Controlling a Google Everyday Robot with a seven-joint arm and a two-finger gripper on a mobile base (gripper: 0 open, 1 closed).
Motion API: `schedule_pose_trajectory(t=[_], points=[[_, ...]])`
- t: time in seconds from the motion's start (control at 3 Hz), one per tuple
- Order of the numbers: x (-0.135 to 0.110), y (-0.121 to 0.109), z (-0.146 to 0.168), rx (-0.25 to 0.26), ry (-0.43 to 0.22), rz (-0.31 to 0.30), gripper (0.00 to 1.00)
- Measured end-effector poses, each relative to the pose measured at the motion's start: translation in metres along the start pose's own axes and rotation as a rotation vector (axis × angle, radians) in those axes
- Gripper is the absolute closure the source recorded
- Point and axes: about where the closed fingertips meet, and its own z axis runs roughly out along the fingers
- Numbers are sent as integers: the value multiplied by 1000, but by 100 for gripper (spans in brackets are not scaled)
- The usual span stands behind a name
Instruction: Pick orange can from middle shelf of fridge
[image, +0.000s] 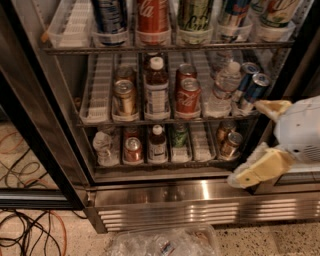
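The orange can (125, 97) stands at the front of a white lane tray on the middle shelf (95, 119) of the open fridge (200, 192), left of a brown bottle (156, 90). A second copper-coloured can stands behind it. My gripper (261, 141) is at the right, in front of the fridge's right door frame, well to the right of the orange can and a little lower. Its two yellowish fingers (256, 171) are spread wide apart and hold nothing.
On the middle shelf are also red Coca-Cola cans (187, 95), a water bottle (225, 85) and blue-and-silver cans (252, 86). Tall cans in clear cups stand above. Cans and bottles fill the lower shelf (165, 160). The black door frame (35, 125) stands at left, with cables (25, 232) and a plastic bag (165, 242) on the floor.
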Motion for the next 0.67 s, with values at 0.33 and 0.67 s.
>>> schedule_pose_trajectory(t=[0.33, 0.67], points=[[-15, -10, -1, 59, -79, 27, 0], [-16, -10, 0, 58, -79, 29, 0]])
